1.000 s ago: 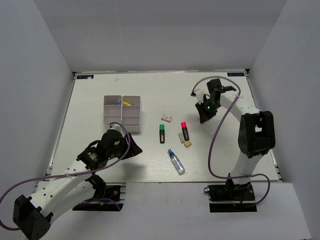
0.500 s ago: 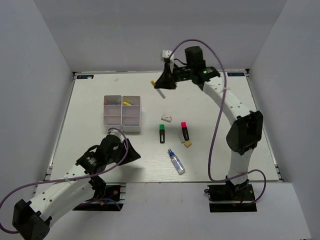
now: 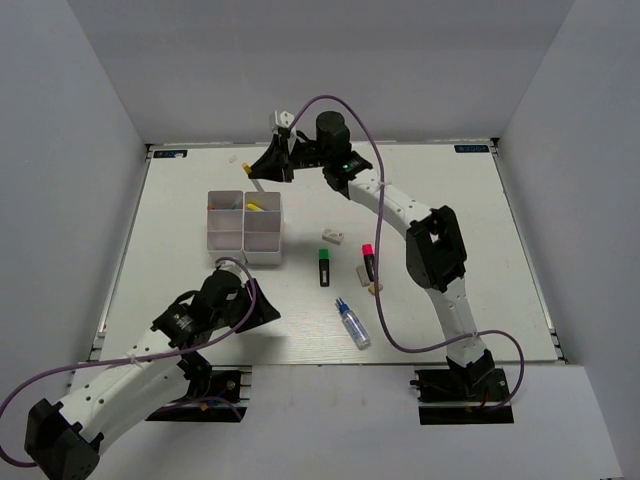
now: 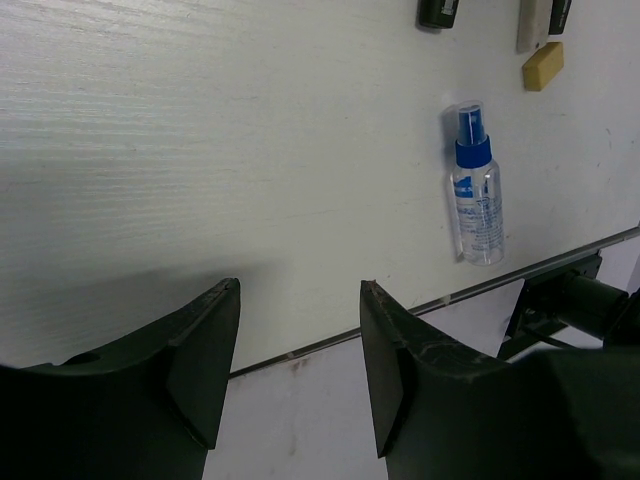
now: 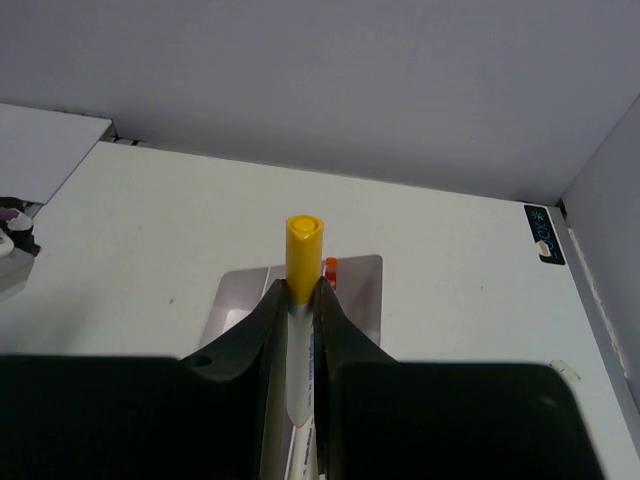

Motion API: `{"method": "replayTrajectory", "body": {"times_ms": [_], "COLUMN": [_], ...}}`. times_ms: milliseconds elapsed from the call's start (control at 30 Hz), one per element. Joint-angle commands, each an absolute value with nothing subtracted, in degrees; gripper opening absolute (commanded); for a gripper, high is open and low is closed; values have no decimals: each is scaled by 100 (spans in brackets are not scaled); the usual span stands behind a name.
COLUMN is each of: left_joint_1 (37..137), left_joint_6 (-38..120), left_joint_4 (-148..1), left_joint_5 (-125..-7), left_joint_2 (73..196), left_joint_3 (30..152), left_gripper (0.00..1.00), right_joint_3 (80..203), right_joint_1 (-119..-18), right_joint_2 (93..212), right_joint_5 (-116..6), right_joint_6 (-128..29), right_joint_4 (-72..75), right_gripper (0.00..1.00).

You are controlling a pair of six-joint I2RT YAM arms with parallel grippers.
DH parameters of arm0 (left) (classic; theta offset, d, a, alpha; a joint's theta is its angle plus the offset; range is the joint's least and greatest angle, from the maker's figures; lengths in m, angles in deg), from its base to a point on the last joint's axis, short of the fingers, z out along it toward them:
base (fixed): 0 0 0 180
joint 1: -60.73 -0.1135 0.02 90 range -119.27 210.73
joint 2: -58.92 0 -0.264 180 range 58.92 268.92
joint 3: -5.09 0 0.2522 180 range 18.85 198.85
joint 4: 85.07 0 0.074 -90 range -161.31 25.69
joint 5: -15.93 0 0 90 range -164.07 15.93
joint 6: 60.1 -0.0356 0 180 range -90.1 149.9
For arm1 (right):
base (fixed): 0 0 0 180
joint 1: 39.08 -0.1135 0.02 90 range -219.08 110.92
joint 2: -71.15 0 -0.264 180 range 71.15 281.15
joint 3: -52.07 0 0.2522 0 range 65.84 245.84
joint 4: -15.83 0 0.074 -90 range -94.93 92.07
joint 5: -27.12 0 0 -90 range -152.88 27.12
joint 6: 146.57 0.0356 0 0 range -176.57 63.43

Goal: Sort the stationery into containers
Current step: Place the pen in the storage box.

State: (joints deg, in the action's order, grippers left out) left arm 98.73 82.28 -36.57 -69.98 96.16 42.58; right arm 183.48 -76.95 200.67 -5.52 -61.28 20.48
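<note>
My right gripper (image 3: 272, 161) is shut on a yellow-tipped white pen (image 5: 303, 246) and holds it in the air just beyond the far edge of the white organizer box (image 3: 228, 244). The box also shows under the pen in the right wrist view (image 5: 236, 296). On the table lie a green-capped highlighter (image 3: 323, 267), a red-capped highlighter (image 3: 369, 262), a white eraser (image 3: 333, 237), a tan eraser (image 3: 376, 288), a white stick (image 3: 361, 273) and the blue-capped glue bottle (image 4: 474, 196). My left gripper (image 4: 299, 300) is open and empty, low near the table's front edge, left of the bottle.
The box's far compartments hold yellow and orange items (image 3: 252, 207). An orange-tipped item (image 5: 330, 268) shows in the box below the held pen. Grey walls close the table on three sides. The table's front edge (image 4: 400, 315) runs just beyond my left fingers.
My right arm has swung from the far right of the table up and left, carrying the yellow-tipped pen to the box's far side. The left arm has barely moved.
</note>
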Motion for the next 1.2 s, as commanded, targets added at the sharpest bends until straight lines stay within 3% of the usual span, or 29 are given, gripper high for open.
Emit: {"method": "replayTrajectory", "body": {"times_ms": [0, 400, 467, 600, 833, 1000, 1067, 1133, 1167], "left_joint_1": [9888, 9888, 9888, 9888, 9888, 9888, 9888, 9888, 9888], "left_joint_6": [8254, 8254, 8254, 8140, 8026, 7894, 7693, 7552, 7421], "left_joint_4": [-3668, -3730, -3791, -3923, -4151, -4353, -4563, -4722, -4923], "left_joint_5": [-6942, -6942, -6942, -6889, -6836, -6836, -6784, -6696, -6643], "left_joint_2": [9663, 9776, 9838, 9952, 10234, 10374, 10532, 10995, 11207], "left_joint_3": [4311, 4522, 4575, 4767, 4988, 5303, 5444, 5699, 5874], "left_gripper": [61, 63, 63, 64, 64, 64, 61, 52, 45], "right_joint_3": [18581, 18414, 18387, 18317, 18054, 17939, 17878, 17799, 17746], "right_joint_1": [-7801, -7766, -7758, -7740, -7740, -7662, -7556, -7311, -7231], "right_joint_2": [20167, 20545, 20571, 20528, 20334, 19949, 19642, 19291, 19027], "right_joint_5": [-759, -1120, -1172, -1129, -1041, -1084, -1225, -1706, -1970], "right_joint_6": [-5921, -6281, -6360, -6457, -6677, -6730, -6572, -6221, -6176], "right_joint_4": [2817, 2633, 2562, 2396, 2044, 1868, 1798, 1484, 1342], "right_gripper": [0, 0, 5, 26, 37, 37, 31, 21, 4]}}
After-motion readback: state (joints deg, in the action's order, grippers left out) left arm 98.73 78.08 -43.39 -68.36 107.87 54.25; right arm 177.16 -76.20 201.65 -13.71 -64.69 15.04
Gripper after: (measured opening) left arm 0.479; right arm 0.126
